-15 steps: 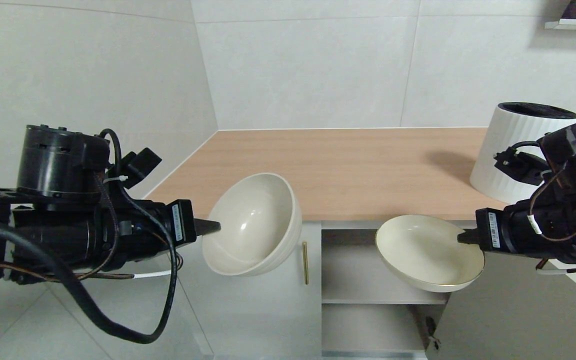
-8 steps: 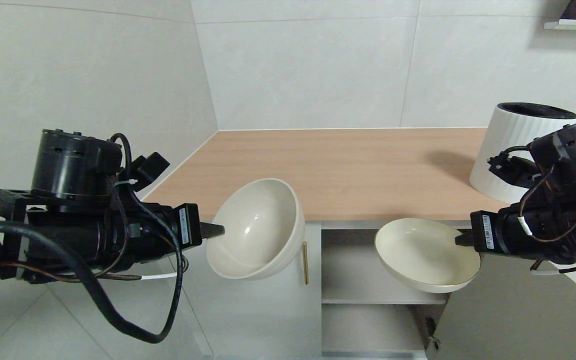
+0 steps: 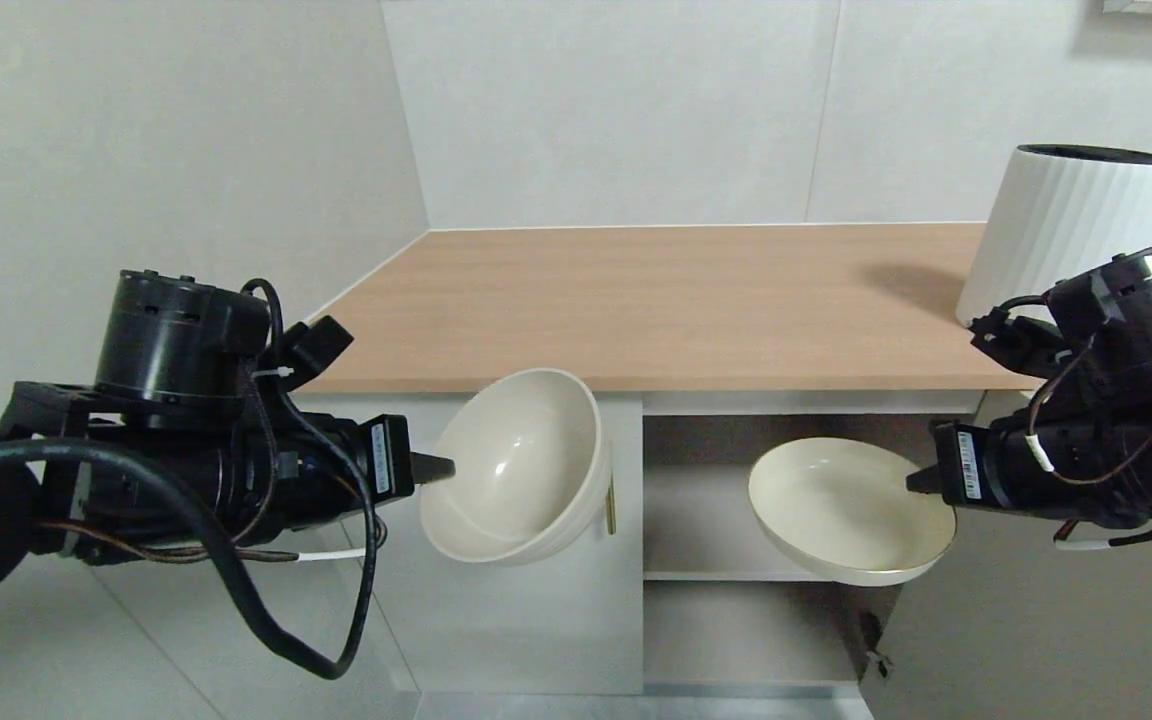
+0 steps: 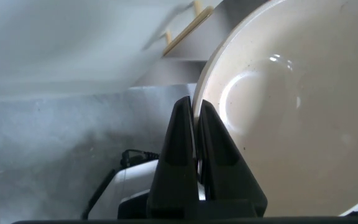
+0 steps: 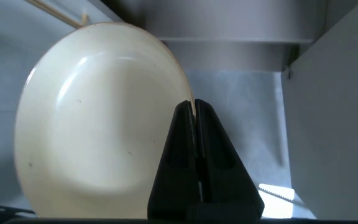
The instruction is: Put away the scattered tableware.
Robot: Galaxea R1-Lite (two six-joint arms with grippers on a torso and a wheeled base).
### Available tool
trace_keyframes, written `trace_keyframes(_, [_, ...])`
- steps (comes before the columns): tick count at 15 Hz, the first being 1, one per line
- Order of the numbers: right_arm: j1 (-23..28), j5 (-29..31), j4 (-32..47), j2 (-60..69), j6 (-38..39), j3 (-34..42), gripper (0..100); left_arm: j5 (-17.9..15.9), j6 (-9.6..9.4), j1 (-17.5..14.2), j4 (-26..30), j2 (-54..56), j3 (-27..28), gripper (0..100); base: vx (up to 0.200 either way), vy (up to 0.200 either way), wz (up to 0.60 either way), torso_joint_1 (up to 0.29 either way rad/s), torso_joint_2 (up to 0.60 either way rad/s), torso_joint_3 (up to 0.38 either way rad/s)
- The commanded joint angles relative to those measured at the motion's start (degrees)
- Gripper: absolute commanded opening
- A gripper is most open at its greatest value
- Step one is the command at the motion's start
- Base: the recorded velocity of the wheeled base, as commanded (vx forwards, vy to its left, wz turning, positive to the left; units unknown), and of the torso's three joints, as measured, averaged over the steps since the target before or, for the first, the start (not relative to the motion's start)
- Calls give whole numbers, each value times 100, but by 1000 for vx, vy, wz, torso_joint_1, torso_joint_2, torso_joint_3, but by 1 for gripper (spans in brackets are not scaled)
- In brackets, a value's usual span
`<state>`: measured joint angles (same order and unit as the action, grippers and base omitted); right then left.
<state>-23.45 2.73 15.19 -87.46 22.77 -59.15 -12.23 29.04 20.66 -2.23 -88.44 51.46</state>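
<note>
My left gripper [image 3: 433, 467] is shut on the rim of a deep cream bowl [image 3: 516, 465], which hangs tilted in front of the shut cabinet door. In the left wrist view the fingers [image 4: 194, 124] pinch the bowl [image 4: 291, 112] at its edge. My right gripper [image 3: 921, 480] is shut on the rim of a shallow cream bowl [image 3: 846, 510], held before the open cabinet [image 3: 726, 520]. The right wrist view shows that bowl [image 5: 98, 118] clamped at its rim between the fingers [image 5: 194, 124].
A wooden countertop [image 3: 666, 300] runs above the cabinet, with a white ribbed container [image 3: 1076, 225] at its right end. The shut left door carries a gold handle [image 3: 612, 505]. The cabinet's right door [image 3: 1026, 630] stands open. Inside is a shelf [image 3: 706, 575].
The head view has shifted, so the countertop sits higher in the picture and more of the cabinet shows. Both arms have lowered slightly with their bowls, towards the cabinet front.
</note>
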Motion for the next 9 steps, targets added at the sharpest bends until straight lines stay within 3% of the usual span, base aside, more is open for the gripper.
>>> trace_keyframes(1, [-1,-1,2,-44,-1,0,0,1,5,-1,-5,-50,5,0,0,0,0,-154,466,300])
trace_keyframes(9, [-1,-1,2,-123,-1,0,0,1,5,-1,-5,-68,5,0,0,0,0,-118,439,314])
